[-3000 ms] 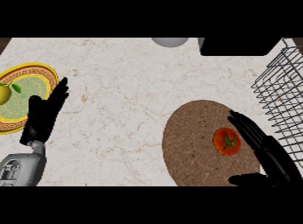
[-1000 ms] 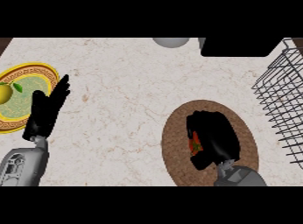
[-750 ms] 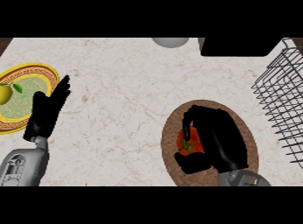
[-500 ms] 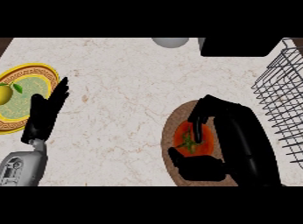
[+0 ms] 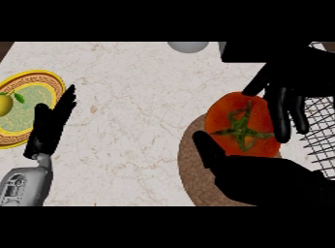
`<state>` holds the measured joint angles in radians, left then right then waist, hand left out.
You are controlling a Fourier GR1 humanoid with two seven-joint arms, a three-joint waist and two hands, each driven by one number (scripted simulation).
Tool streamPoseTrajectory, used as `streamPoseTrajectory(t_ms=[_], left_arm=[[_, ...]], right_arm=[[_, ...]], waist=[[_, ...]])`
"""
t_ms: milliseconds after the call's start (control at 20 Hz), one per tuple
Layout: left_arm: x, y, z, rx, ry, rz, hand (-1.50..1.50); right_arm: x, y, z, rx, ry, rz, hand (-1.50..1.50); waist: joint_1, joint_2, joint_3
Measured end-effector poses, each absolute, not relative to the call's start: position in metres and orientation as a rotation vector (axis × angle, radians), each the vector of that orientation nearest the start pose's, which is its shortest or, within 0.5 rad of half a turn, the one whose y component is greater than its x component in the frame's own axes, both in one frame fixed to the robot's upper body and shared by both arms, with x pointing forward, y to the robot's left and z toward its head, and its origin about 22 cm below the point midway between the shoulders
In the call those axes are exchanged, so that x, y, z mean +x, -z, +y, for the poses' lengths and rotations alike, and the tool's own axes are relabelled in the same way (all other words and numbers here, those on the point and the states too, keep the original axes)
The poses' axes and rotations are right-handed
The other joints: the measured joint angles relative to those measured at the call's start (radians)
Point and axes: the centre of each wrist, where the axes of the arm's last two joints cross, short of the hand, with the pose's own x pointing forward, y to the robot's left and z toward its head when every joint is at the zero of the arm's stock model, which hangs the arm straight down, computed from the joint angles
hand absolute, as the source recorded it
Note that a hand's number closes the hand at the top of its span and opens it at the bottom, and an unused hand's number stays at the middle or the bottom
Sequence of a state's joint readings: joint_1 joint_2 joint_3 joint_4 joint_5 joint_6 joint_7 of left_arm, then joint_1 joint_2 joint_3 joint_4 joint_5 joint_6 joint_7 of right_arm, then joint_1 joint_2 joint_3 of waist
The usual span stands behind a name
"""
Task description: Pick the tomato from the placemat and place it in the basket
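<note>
The right hand (image 5: pixel 266 177) had its fingers (image 5: pixel 283 109) curled round the tomato (image 5: pixel 235 131), now lifted clear of the placemat (image 5: pixel 193 169) underneath. The basket (image 5: pixel 322 143) sat just beyond them, so pickup looked done, swing-over next I'd guess.

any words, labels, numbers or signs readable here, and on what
None: no words, labels, numbers or signs can be read. The round gold-rimmed plate bears only an ornamental pattern; the red tomato in the right robot hand, the round brown placemat and the black wire basket carry no print.
</note>
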<state>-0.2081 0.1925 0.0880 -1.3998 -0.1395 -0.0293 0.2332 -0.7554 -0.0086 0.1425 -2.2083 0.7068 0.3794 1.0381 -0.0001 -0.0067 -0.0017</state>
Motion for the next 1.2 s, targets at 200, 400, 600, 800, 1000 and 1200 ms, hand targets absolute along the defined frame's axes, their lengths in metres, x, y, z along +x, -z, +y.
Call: streamPoseTrajectory(t_ms=[200,400,600,800,1000,1200], left_arm=[[0.295,-0.027,0.276,0.270,0.204,-1.352,0.00],[0.294,-0.029,0.274,0.270,0.204,-1.352,0.00],[0.292,-0.031,0.278,0.274,0.205,-1.353,0.00],[0.293,-0.031,0.284,0.278,0.200,-1.348,0.00],[0.290,-0.025,0.280,0.276,0.199,-1.346,0.00],[0.297,-0.031,0.274,0.273,0.201,-1.356,0.00]], right_arm=[[0.221,-0.318,-0.141,-0.737,-0.471,-1.818,1.50],[0.243,-0.337,-0.156,-0.865,-0.499,-1.764,1.50],[0.266,-0.347,-0.180,-1.063,-0.573,-1.634,1.50],[0.281,-0.356,-0.208,-1.193,-0.649,-1.489,1.50],[0.291,-0.360,-0.246,-1.265,-0.668,-1.349,1.50],[0.295,-0.359,-0.290,-1.310,-0.664,-1.251,1.50]], waist=[[-0.004,-0.001,0.000],[-0.006,-0.001,0.000],[-0.009,0.001,0.000],[-0.014,0.002,0.000],[-0.011,0.004,0.001],[-0.008,0.006,0.002]])
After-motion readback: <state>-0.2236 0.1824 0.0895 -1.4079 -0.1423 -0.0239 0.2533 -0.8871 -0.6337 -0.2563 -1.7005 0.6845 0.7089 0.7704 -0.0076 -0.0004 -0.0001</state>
